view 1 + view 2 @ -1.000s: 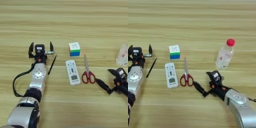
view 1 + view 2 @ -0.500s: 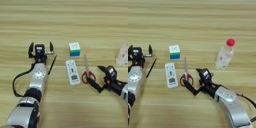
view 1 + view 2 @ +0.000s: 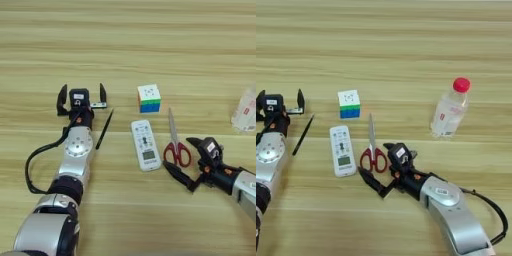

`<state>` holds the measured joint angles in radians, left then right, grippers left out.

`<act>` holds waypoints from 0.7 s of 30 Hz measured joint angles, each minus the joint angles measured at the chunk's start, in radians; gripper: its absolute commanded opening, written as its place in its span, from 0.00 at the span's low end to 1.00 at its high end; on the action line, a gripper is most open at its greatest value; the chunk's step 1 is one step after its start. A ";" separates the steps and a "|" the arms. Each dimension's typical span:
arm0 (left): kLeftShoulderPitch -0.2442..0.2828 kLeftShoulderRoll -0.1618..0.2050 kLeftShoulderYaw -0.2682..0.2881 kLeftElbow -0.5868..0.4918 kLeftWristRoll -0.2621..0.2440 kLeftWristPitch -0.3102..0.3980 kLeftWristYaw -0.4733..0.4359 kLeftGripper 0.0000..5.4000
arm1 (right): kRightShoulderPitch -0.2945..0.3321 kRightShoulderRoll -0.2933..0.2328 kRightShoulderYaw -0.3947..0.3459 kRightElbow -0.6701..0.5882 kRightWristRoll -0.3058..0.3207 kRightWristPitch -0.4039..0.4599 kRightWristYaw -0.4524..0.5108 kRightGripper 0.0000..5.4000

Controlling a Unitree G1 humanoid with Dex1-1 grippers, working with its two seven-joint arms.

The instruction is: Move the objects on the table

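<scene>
Red-handled scissors [image 3: 174, 145] lie on the table [image 3: 125, 45], blades pointing away from me. My right gripper [image 3: 183, 159] is open right at their red handles, one finger on the near side and one on the right. A white remote control [image 3: 145, 151] lies just left of the scissors, and a multicoloured puzzle cube [image 3: 149, 98] sits beyond it. Further right stands a clear bottle with a red cap [image 3: 450, 107]. My left gripper [image 3: 82, 95] rests open at the left, holding nothing.
A thin black pen [image 3: 104, 129] lies slanted just right of my left arm. A black cable loops beside the left forearm [image 3: 37, 160].
My right gripper has moved left across the table, up to the scissors' handles. The left arm and all the objects have stayed where they were.
</scene>
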<state>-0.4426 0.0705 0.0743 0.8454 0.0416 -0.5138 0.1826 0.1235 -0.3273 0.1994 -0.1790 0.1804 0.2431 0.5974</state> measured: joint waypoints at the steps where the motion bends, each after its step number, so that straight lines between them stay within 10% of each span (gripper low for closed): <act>1: 0.000 0.000 0.000 0.000 0.000 0.000 0.000 1.00 | 0.000 0.001 0.003 0.002 -0.002 -0.003 0.000 1.00; 21: 0.000 0.000 0.000 0.000 0.000 0.000 0.000 1.00 | -0.037 0.033 0.070 0.120 -0.146 -0.157 -0.081 1.00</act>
<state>-0.4426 0.0709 0.0744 0.8454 0.0412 -0.5138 0.1822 0.0869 -0.2944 0.2690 -0.0589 0.0344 0.0864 0.5161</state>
